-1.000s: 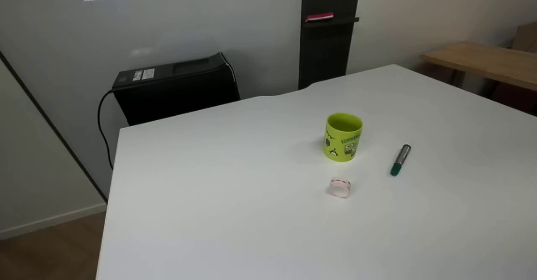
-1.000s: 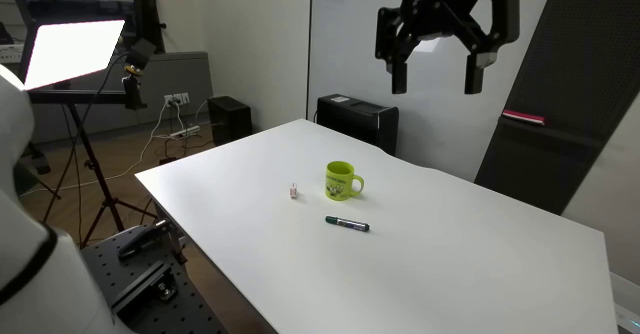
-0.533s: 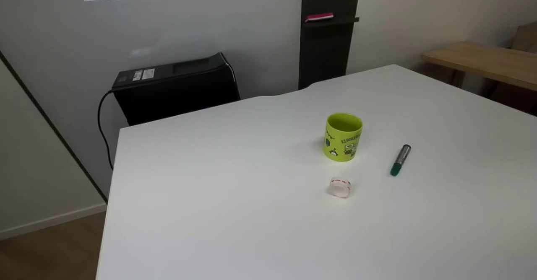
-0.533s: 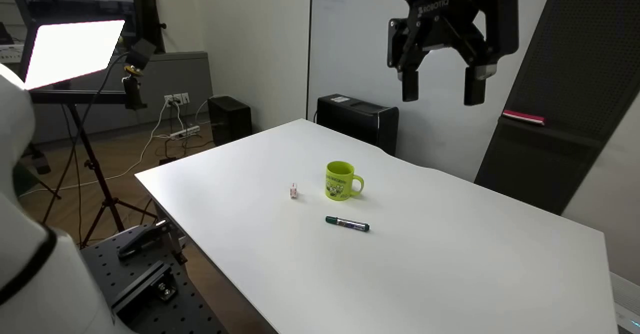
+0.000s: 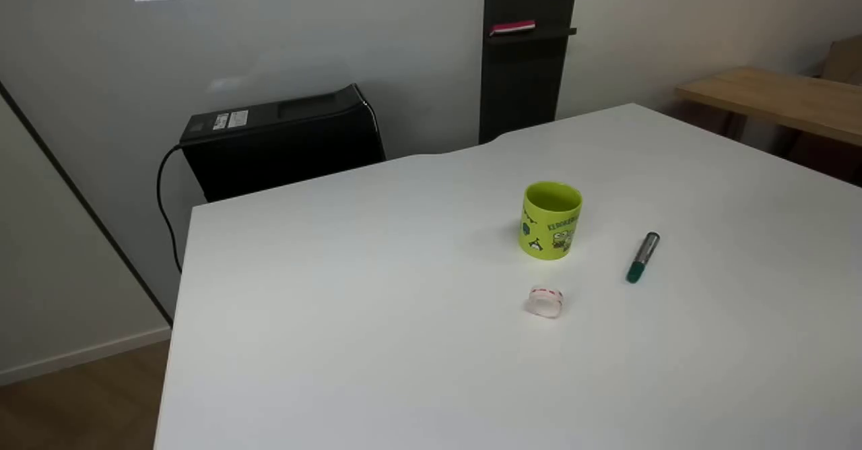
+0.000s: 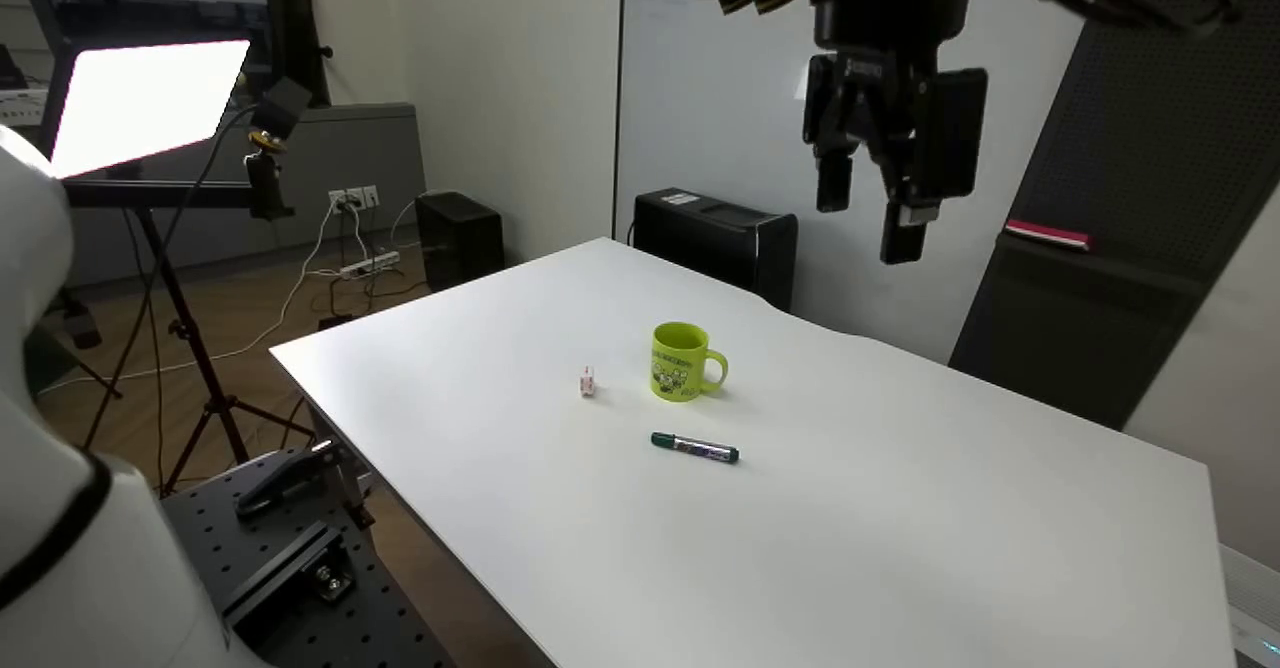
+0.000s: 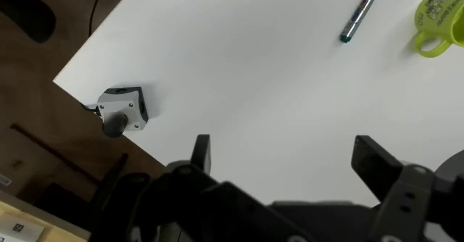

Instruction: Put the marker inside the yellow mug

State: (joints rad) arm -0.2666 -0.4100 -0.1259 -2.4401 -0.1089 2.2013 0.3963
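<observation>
Green-capped, the marker [image 7: 358,16] lies below and beyond the empty, wide-spread gripper [image 7: 282,149] (wrist view), its long axis, we tentatively judge, oblique to the closing line.

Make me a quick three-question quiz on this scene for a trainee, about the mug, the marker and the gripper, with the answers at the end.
1. Fill in the blank: in an exterior view, the yellow mug has its handle toward the picture's ____ side.

2. True or false: the gripper is open.

3. Where is the marker?
A, inside the yellow mug
B, in the gripper
C, on the table

Key: 1, right; 2, true; 3, C.
</observation>
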